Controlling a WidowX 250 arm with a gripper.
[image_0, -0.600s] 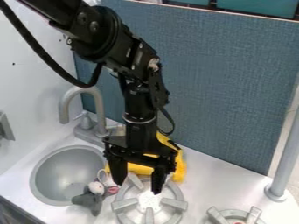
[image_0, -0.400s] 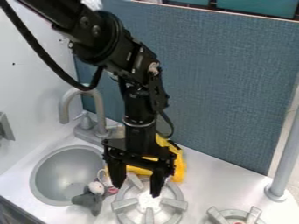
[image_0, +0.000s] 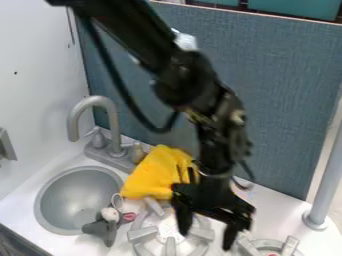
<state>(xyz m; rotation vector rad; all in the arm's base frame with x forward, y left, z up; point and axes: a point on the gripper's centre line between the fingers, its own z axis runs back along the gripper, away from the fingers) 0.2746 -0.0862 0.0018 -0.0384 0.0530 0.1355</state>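
My gripper hangs over the right part of the near burner, its two fingers spread with nothing between them. Behind that burner, left of the gripper, a yellow cloth lies bunched on the counter beside the faucet. A grey plush toy with a pale part and a pink piece rests at the sink's right rim, left of the burner.
The round grey sink and its curved faucet are on the left. A second burner stands at the lower right, and a grey post rises at the right edge. A blue panel backs the counter.
The arm and gripper have swung to the right, away from the front of the yellow cloth, which shows more fully now. The plush toy has stayed in place.
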